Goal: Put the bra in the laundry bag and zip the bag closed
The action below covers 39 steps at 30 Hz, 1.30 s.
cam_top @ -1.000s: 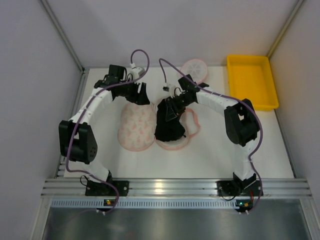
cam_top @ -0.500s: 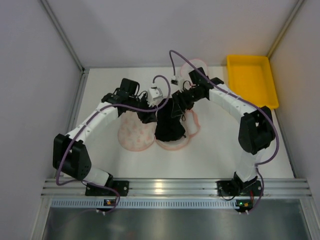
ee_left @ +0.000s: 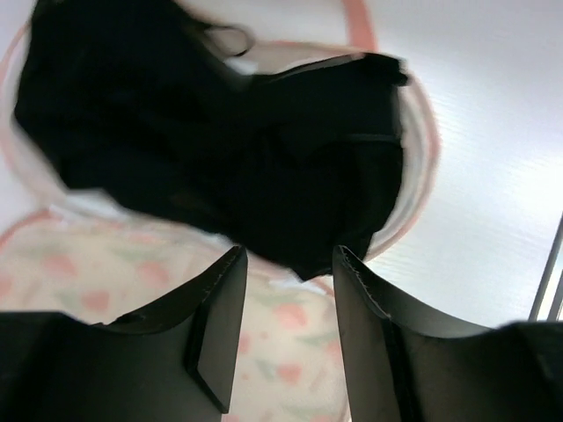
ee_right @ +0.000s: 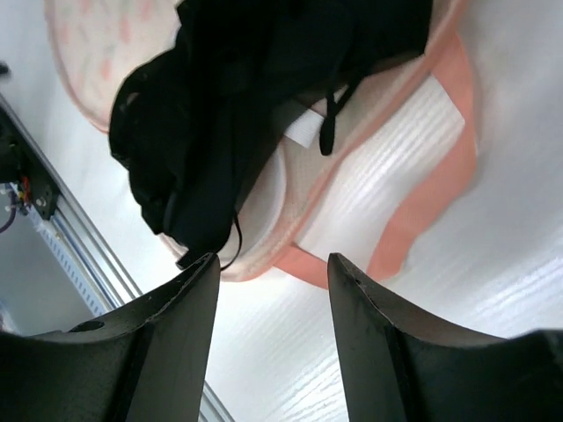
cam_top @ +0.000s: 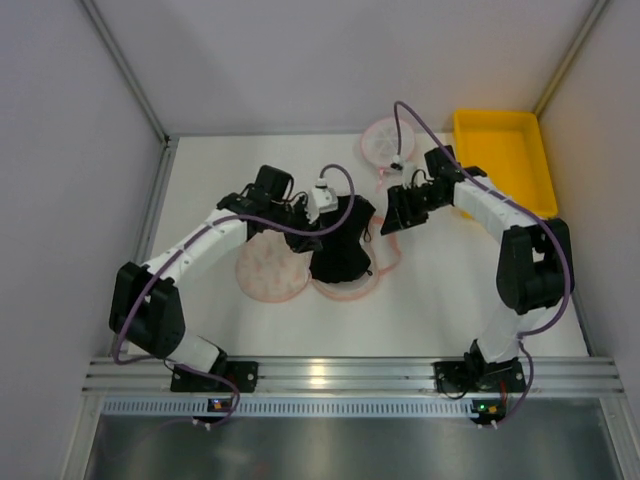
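The black bra (cam_top: 342, 248) lies bunched in the open right half of the laundry bag (cam_top: 352, 288). The bag's speckled left half (cam_top: 268, 268) lies beside it. My left gripper (cam_top: 318, 222) is open and empty, over the seam between the halves at the bra's far-left edge. In the left wrist view the bra (ee_left: 220, 141) fills the top, with speckled mesh (ee_left: 281, 352) between my fingers. My right gripper (cam_top: 398, 212) is open and empty, just right of the bag's pink trim (cam_top: 392, 250). The right wrist view shows the bra (ee_right: 255, 97) and the pink trim (ee_right: 440, 176).
A small round white mesh disc with a pink rim (cam_top: 388, 140) lies at the back. A yellow tray (cam_top: 502, 158) stands at the back right. Grey walls close the table on three sides.
My right gripper has let go of the bra and drawn back to the right. My left gripper has moved right, from the back of the bag's left half to the bra's edge.
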Motion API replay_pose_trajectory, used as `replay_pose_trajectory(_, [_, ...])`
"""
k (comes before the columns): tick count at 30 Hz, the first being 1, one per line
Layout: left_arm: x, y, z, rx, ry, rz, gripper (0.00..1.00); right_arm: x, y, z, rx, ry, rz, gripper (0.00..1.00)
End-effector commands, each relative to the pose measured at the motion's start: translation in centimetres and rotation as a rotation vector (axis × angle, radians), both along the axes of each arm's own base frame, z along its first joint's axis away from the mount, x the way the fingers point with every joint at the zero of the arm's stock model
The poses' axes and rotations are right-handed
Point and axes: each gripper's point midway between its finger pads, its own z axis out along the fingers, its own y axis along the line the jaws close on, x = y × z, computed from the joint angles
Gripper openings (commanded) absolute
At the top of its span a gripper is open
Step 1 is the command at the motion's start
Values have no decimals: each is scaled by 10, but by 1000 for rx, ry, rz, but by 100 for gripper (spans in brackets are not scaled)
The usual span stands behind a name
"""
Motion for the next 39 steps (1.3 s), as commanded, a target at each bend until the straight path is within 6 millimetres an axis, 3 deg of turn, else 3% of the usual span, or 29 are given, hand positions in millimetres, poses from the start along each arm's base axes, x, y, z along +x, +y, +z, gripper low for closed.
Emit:
replay_pose_trajectory(1, [57,44,8,-77,120,364,50,15,-18,11,-16,-95,-83,52])
replay_pose_trajectory(3, [69,76,-3,-78,215,551,50,18,-28,9,-38,-106,-108,52])
replay_pose_trajectory(4, [79,108,-12,-56,245,670,51,19,-39,2,-61,-102,-129,51])
replay_pose_trajectory(7, [73,160,-36,-7,352,854,51,18,-52,-6,-87,-89,-155,50])
replay_pose_trajectory(9, [63,183,-51,27,407,940,51,17,-57,-11,-98,-81,-159,50])
replay_pose_trajectory(10, [63,206,-55,18,429,1012,51,16,-59,-13,-101,-77,-160,49])
replay_pose_trajectory(13, [56,236,-75,32,509,1117,51,14,-55,-15,-80,-60,-147,49])
replay_pose_trajectory(16, [50,243,-94,36,614,1148,52,12,-42,-6,-1,-44,-109,50])
replay_pose_trajectory(20, [37,239,-120,32,734,1121,52,16,-35,-1,6,-54,-84,50])
replay_pose_trajectory(27, [42,221,-125,-65,789,1032,48,13,-45,-13,-55,-49,-88,50])
replay_pose_trajectory(31, [47,217,-129,-93,817,1015,30,12,-46,-14,-61,-47,-86,50])
replay_pose_trajectory(35, [56,217,-117,-128,792,1005,0,14,-47,-10,-63,-58,-89,50])
replay_pose_trajectory(38, [64,228,-93,-172,732,1030,0,14,-51,-12,-71,-54,-96,49])
replay_pose_trajectory(39, [72,236,-76,-190,682,1046,0,12,-51,-14,-72,-48,-98,49])
